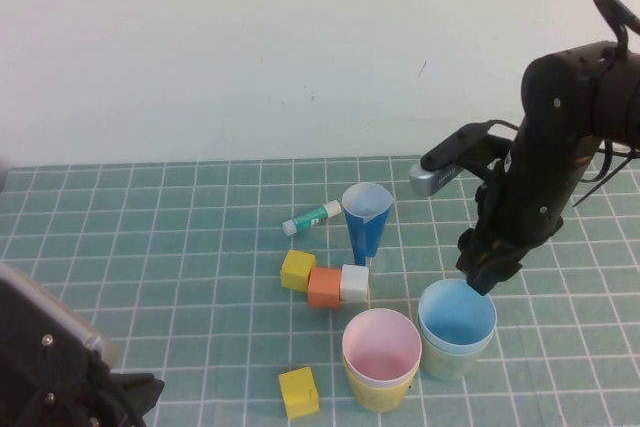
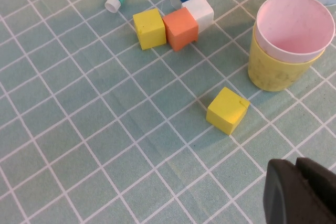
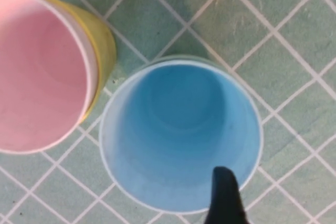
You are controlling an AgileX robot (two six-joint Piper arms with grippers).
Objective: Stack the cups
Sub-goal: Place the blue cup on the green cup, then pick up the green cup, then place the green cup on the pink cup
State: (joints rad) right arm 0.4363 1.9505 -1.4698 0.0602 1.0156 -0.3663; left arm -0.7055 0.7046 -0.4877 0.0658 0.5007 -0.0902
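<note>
A pink cup (image 1: 381, 345) sits nested in a yellow cup (image 1: 382, 393) at the front. To its right a light blue cup (image 1: 457, 313) sits nested in a pale cup (image 1: 452, 361). A dark blue cup (image 1: 366, 217) stands upright farther back. My right gripper (image 1: 482, 275) hangs just above the far rim of the light blue cup. In the right wrist view one dark fingertip (image 3: 226, 198) overlaps that cup's rim (image 3: 181, 135); the other finger is out of view. My left gripper (image 2: 296, 192) is shut and empty, high at the near left (image 1: 135, 392).
A yellow cube (image 1: 297, 269), an orange cube (image 1: 324, 286) and a white cube (image 1: 354, 283) lie in a row beside the dark blue cup. Another yellow cube (image 1: 298, 392) lies left of the yellow cup. A green-and-white tube (image 1: 311, 217) lies behind.
</note>
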